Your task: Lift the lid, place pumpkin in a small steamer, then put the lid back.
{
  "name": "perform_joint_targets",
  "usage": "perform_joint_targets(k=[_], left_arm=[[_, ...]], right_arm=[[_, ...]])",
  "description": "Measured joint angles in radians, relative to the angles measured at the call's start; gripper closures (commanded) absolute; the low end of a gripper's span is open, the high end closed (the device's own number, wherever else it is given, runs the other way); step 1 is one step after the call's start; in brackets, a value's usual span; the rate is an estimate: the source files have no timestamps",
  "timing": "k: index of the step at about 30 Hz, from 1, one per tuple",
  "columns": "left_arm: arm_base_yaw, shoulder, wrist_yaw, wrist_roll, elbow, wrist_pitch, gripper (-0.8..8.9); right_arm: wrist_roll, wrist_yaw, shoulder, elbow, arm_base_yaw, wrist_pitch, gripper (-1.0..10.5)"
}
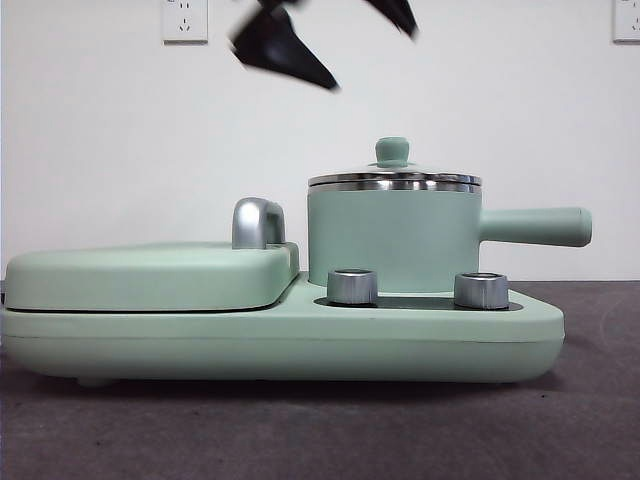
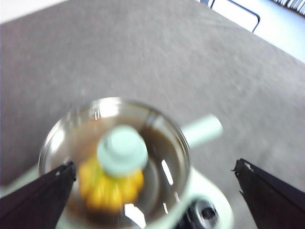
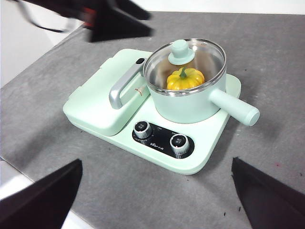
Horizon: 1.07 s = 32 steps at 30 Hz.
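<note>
Two chrome dials (image 1: 352,286) sit nearest on the front of the wide mint-green base (image 1: 280,335), which rests flat on the grey tabletop (image 1: 320,430). Behind them stands one small steamer (image 1: 392,238), its single long handle (image 1: 535,226) pointing sideways, clear of the dials. One lid (image 1: 393,178) sits seated on the pot's rim, level and closed, its green knob upright on top; through the glass, the right wrist view shows one pumpkin (image 3: 185,79) lying inside the pot, stem up. I judge the task all but complete, since the pumpkin is enclosed and the lid is back in place. Beside the pot lies one flat rectangular cover (image 1: 150,275) with a chrome handle (image 1: 257,222), shut and not part of the job.

Above and behind, the left end effector (image 2: 152,179) hangs over the lid with jaws spread wide and empty, gripping nothing; its view is blurred. The right end effector (image 3: 157,191) waits well apart, also spread open with nothing between its jaws, and looks across the whole cooker. Two wall sockets (image 1: 185,20) show on the far wall.
</note>
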Motion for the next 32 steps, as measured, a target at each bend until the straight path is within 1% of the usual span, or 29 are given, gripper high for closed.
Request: perform_joint_targets(k=[4, 7, 10, 13, 15, 18, 21, 23, 24, 25, 26, 27, 28, 29, 32], left_arm=[[0.019, -0.11, 0.001, 0.019, 0.0, -0.224, 2.55], [0.035, -0.173, 0.0, 0.036, -0.001, -0.363, 2.55], [0.039, -0.25, 0.0, 0.038, -0.046, -0.431, 2.56], [0.039, -0.352, 0.0, 0.027, -0.147, -0.428, 2.56], [0.039, -0.435, 0.0, 0.005, -0.234, -0.399, 2.56], [0.039, -0.584, 0.001, -0.047, -0.383, -0.343, 2.56], [0.039, -0.742, -0.003, -0.118, -0.554, -0.286, 2.57], [0.039, -0.839, -0.027, -0.162, -0.643, -0.264, 2.68], [0.039, -0.885, -0.04, -0.185, -0.681, -0.264, 3.31], [0.039, -0.92, -0.055, -0.203, -0.706, -0.266, 4.53], [0.039, -0.957, -0.062, -0.219, -0.727, -0.268, 6.66], [0.039, -0.988, -0.071, -0.233, -0.737, -0.274, 8.37], [0.039, -1.014, -0.075, -0.244, -0.74, -0.281, 7.84], [0.039, -1.036, -0.084, -0.254, -0.74, -0.283, 8.1], [0.039, -1.086, -0.096, -0.269, -0.74, -0.282, 8.08]], right_arm=[[0.0, 0.0, 0.0, 0.0, 0.0, 0.0, 4.6], [0.0, 0.0, 0.0, 0.0, 0.0, 0.0, 4.6], [0.0, 0.0, 0.0, 0.0, 0.0, 0.0, 4.6], [0.0, 0.0, 0.0, 0.0, 0.0, 0.0, 4.6], [0.0, 0.0, 0.0, 0.0, 0.0, 0.0, 4.6], [0.0, 0.0, 0.0, 0.0, 0.0, 0.0, 4.6], [0.0, 0.0, 0.0, 0.0, 0.0, -0.001, 4.6], [0.0, 0.0, 0.0, 0.0, 0.0, -0.001, 4.6], [0.0, 0.0, 0.0, 0.0, 0.0, 0.0, 4.7], [0.0, 0.001, 0.0, 0.0, 0.0, 0.0, 5.3], [0.0, 0.001, 0.0, 0.0, 0.0, 0.0, 6.8], [0.0, 0.001, 0.0, 0.0, 0.0, -0.001, 8.7], [-0.003, 0.0, 0.0, 0.0, 0.0, -0.001, 9.7], [-0.01, -0.001, 0.0, 0.0, 0.0, -0.003, 9.2], [-0.036, -0.002, 0.0, 0.0, 0.0, -0.006, 9.3]])
